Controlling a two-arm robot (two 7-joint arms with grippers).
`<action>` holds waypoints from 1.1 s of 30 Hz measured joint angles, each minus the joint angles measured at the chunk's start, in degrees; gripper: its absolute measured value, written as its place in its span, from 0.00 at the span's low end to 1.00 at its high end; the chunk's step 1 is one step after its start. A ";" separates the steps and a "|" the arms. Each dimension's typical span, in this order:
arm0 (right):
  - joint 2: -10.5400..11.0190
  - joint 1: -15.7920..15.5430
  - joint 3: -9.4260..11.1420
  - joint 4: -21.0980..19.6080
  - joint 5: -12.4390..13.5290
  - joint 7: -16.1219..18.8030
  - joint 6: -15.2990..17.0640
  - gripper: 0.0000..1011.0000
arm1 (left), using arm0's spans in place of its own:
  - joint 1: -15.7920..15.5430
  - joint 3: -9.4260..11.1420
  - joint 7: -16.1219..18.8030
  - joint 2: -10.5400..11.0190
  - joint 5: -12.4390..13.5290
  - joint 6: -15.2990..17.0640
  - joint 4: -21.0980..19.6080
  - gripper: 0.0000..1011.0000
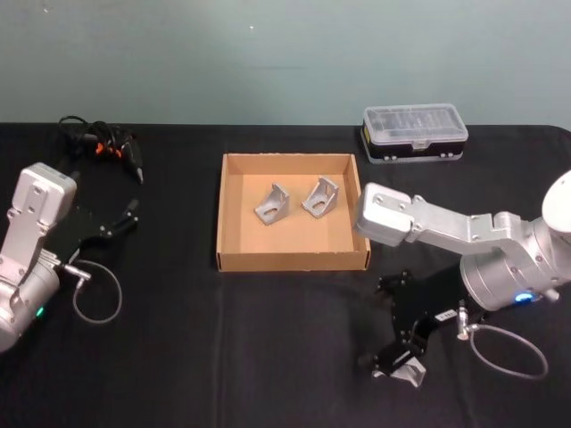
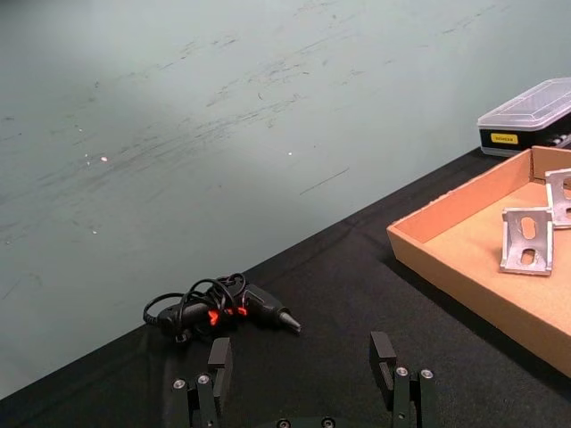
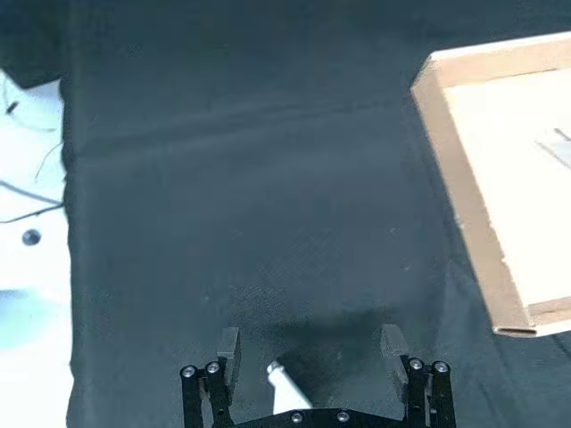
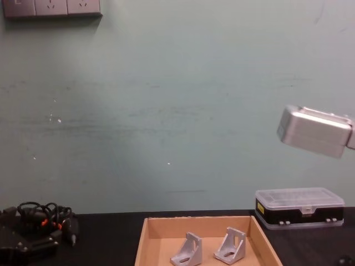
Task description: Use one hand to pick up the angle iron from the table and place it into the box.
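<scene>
Table (image 1: 178,357): matte black and broad, so a fumbled part only slides and does not fall. Box (image 1: 294,260): tan cardboard tray at table centre. Its low near wall is the likeliest snag if a carried part comes in too low, and it is light enough to be shoved. Right gripper (image 3: 310,343): low over the table's near right, jaws wide and holding nothing. Left gripper (image 2: 302,352): parked at the table's left, jaws also spread. Two brackets (image 1: 272,203) already stand in the box, and a third dropped on them could tip or bounce. Angle iron (image 1: 409,374): on the table under the right gripper. From the wrist it shows as a pale corner, apparently deep toward the palm and nearer one finger. Closing from there risks nudging or rotating it rather than clamping it squarely, giving a slanted hold that slips in transit.
</scene>
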 joint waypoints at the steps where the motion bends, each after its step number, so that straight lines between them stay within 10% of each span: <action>1: 0.21 0.22 -0.31 0.09 0.01 0.31 -0.13 0.99 | 0.00 0.00 0.00 0.00 0.00 0.00 0.00 1.00; 33: 2.28 5.04 -8.70 3.00 -0.40 0.85 -0.33 0.99 | 0.00 0.00 0.00 0.00 0.00 0.00 0.00 1.00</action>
